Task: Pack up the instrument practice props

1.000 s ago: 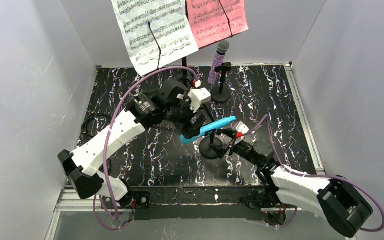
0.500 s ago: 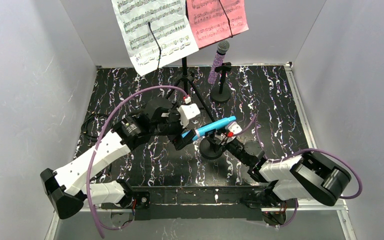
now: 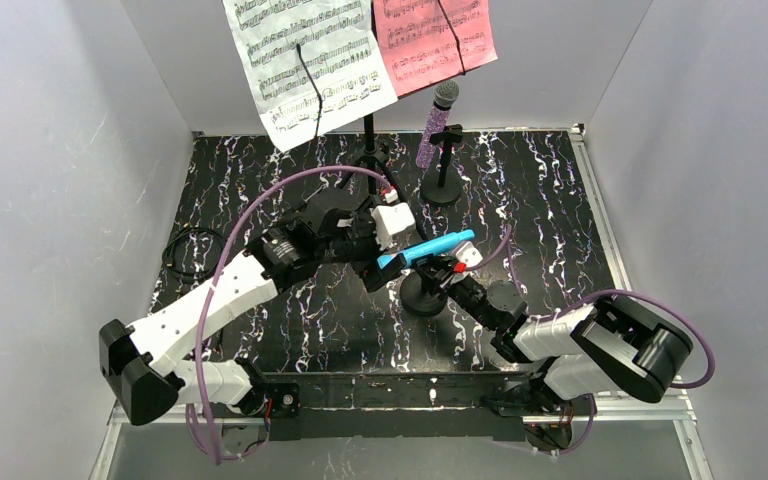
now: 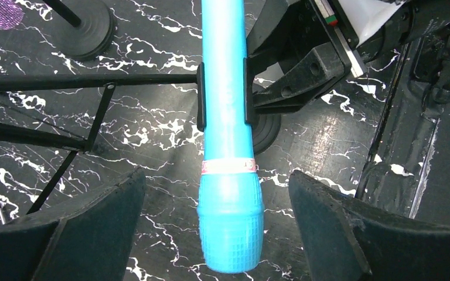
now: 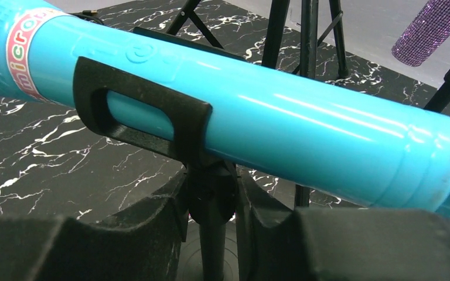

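Between the spread fingers of the left claw (image 4: 215,181), the grid-textured head of the blue microphone (image 4: 225,146) lies centred. Clear gaps remain to both pads, so this claw is released and touches nothing. Just beyond its tips, the microphone's barrel rests in the black clip of a round-based mic holder (image 5: 190,132). A red-lettered label band circles the barrel between clip and head.

Directly under that clip, the right claw (image 5: 211,205) is clenched on the holder's thin stem, one pad pressed against each side. The microphone crosses above this claw at a slant. Its head points toward the left claw and its tail rises to the far side. The holder's base stands on the black marbled table (image 3: 560,200), just ahead of the right claw.

Well beyond both claws, a purple glitter microphone (image 3: 437,125) with a grey head leans in a second mic holder (image 3: 444,190). Just beside it, on the left claw's side, stands a black tripod (image 3: 370,150). Above it hang a white music sheet (image 3: 310,65) and a pink music sheet (image 3: 430,35), side by side. A coiled black cable (image 3: 182,255) lies at the table's edge, well outside the left claw.
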`<move>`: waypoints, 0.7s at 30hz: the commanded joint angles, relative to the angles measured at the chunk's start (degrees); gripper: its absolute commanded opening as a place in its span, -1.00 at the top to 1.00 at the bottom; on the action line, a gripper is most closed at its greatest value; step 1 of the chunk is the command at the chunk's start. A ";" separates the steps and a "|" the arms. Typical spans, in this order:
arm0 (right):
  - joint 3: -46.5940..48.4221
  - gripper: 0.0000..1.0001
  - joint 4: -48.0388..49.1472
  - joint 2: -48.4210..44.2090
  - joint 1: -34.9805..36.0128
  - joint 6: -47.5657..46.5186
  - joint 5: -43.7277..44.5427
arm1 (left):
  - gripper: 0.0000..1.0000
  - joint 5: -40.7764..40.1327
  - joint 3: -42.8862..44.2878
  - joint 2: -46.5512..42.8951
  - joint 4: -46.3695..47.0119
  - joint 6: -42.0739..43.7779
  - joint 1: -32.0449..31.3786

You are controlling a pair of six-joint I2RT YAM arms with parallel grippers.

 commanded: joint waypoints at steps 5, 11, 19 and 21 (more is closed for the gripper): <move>3.25 0.68 3.09 0.95 -0.09 0.72 -0.87 | -0.81 -1.46 2.76 3.85 -1.89 1.93 -0.25; 3.09 0.97 2.44 0.91 -0.09 0.12 -1.14 | -0.81 -2.85 4.22 6.06 -3.18 2.24 -0.60; 3.44 0.97 1.48 1.13 0.16 0.11 -2.18 | -0.81 -6.28 8.07 11.00 -6.00 6.03 -1.26; 3.40 0.97 1.30 1.06 0.26 0.11 -1.77 | -0.81 -6.18 9.22 12.21 -6.89 6.11 -1.27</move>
